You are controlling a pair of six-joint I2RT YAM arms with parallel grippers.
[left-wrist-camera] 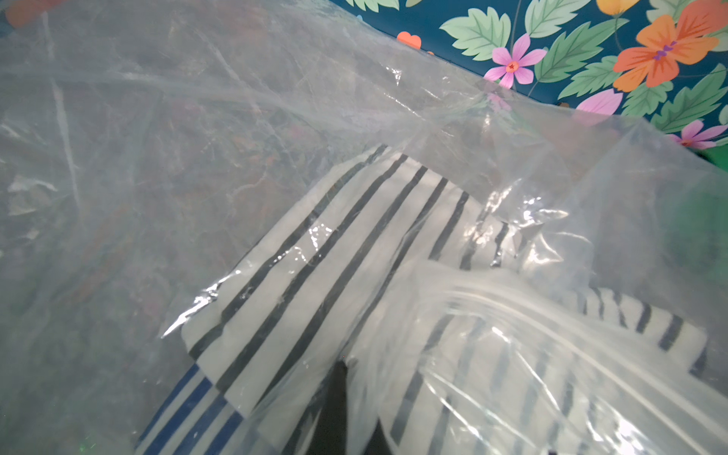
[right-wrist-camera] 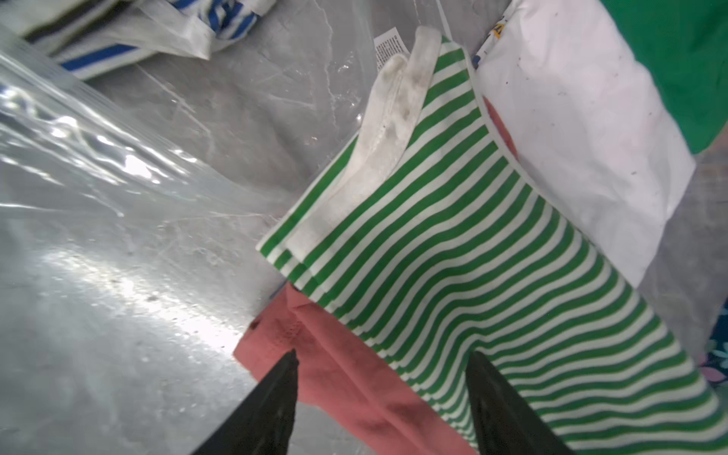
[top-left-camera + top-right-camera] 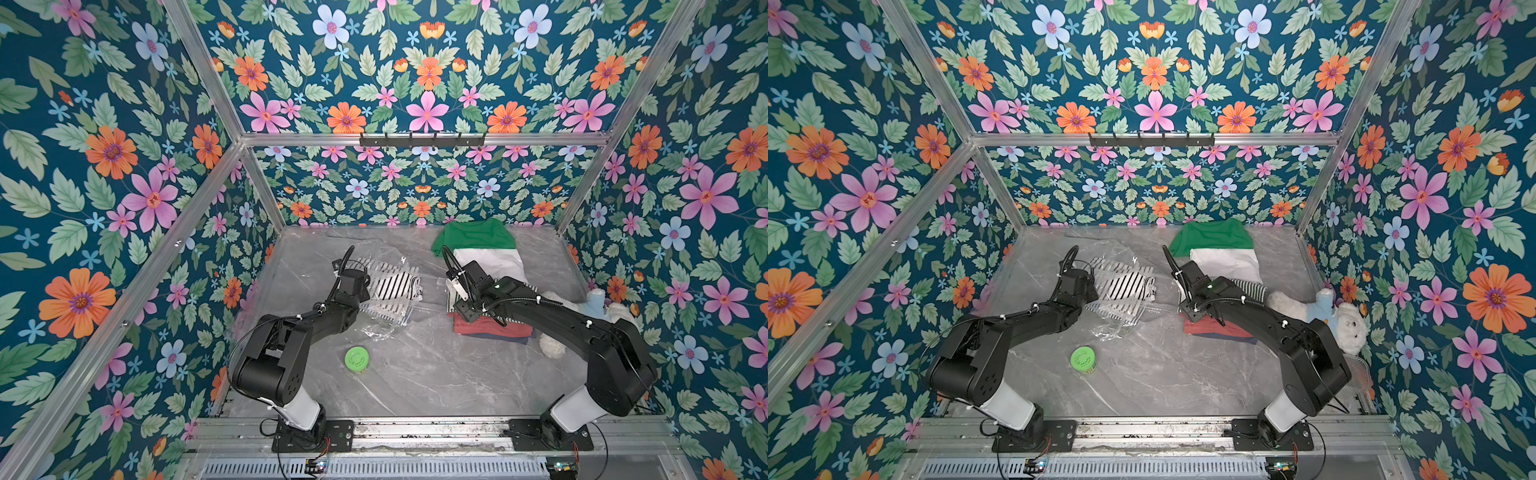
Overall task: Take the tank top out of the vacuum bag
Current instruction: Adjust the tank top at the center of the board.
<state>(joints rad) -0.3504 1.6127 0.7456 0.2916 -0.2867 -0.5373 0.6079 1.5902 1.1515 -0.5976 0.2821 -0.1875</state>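
In both top views the vacuum bag [image 3: 384, 330] is seen spread over the middle of the table [image 3: 415, 374], with the tank top [image 3: 395, 286], striped black and white, still enclosed in it. The left gripper [image 3: 365, 287] is set at the bag's left edge, touching the film. The right gripper [image 3: 462, 308] is held over a pile of folded clothes [image 3: 494, 328], beside the bag and apart from the garment. The tank top therefore lies to that gripper's left.

In the left wrist view the tank top [image 1: 315, 256] is shown close ahead under crinkled film [image 1: 157, 157]. The fingers are pressed together, apparently on a fold of the bag; the pinch itself is mostly hidden.

In the right wrist view the jaws are seen spread above a pink garment [image 2: 354, 374] and a green-striped one [image 2: 492, 256], nothing being held. The bag's zip strip [image 2: 78, 157] is seen to one side. The left arm is judged nearer, the right free to reach in.
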